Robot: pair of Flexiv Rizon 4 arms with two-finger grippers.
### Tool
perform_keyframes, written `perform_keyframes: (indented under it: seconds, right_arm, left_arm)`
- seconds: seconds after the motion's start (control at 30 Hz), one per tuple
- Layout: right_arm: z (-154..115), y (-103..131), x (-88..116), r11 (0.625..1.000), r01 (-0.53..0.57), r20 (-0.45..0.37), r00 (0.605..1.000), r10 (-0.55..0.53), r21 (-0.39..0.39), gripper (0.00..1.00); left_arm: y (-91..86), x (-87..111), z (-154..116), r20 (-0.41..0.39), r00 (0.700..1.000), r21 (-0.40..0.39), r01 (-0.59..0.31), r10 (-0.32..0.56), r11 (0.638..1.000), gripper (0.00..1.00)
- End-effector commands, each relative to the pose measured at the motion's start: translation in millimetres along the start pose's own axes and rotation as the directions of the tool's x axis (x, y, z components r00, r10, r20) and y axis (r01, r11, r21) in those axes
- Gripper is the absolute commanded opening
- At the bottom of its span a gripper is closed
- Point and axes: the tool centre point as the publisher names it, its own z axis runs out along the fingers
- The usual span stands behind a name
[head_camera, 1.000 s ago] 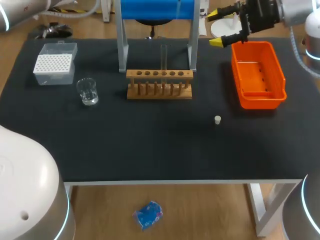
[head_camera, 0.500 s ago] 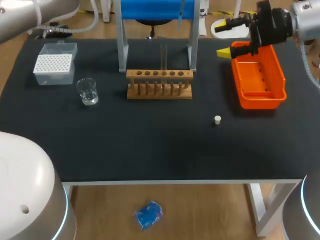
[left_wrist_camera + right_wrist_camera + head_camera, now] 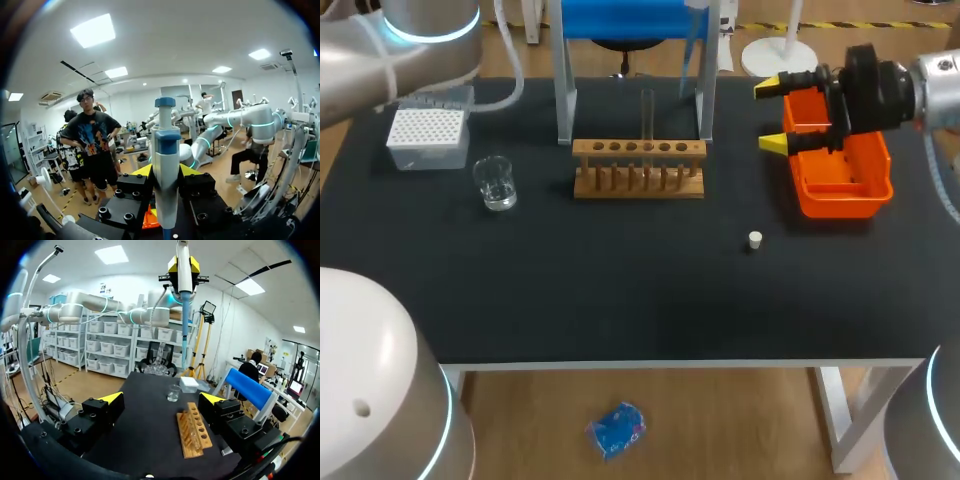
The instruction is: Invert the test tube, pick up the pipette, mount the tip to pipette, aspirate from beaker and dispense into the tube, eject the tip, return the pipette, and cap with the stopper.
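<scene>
On the black table (image 3: 620, 300), the right gripper (image 3: 770, 116) has pulled back over the bin (image 3: 865, 195) at upper right, wide and empty. The left arm (image 3: 380, 45) has come in at upper left, with the left gripper (image 3: 165, 171) clamped on the pipette (image 3: 165, 140) — moving liquid likely next.

I've got my black table (image 3: 620, 300), tip box (image 3: 428, 130) far left, glass beaker (image 3: 495, 183) near it, wooden rack (image 3: 638, 168) mid-table holding one upright test tube (image 3: 647, 115), stand legs (image 3: 564, 90) behind, orange bin (image 3: 835, 205) right, small white stopper (image 3: 755, 239) lying apart.

No legible text, labels or numbers on any object.
</scene>
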Motion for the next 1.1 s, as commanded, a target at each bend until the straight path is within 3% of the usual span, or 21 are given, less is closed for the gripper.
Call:
perform_keyframes:
  seconds: [0.03, 0.47, 0.83, 1.1]
  right_arm:
    - [0, 1, 4, 1.0, 0.001, 0.021, 1.0, -0.001, 0.001, 1.0]
    - [3, 0, 1, 0.999, -0.033, 0.021, 0.999, 0.033, -0.026, 1.0]
    - [10, -3, 30, 0.989, -0.09, -0.017, 0.996, 0.088, -0.116, 1.0]
    - [13, 1, 35, 0.982, -0.075, -0.016, 0.997, 0.073, -0.172, 1.0]
  left_arm:
    - [0.7, 6.5, -1, 0.077, 0.997, 0.004, -0.002, 0.001, 1.0, 0.0]
    - [0.7, 6.5, -1, 0.077, 0.997, 0.004, -0.002, 0.001, 1.0, 0.0]
    - [34.9, 37.5, 20, 0.1, 0.993, 0.03, 0.058, -0.061, 0.998, 0.0]
    - [54.7, 53.0, 35, 0.108, 0.991, 0.035, 0.078, -0.081, 0.996, 0.0]
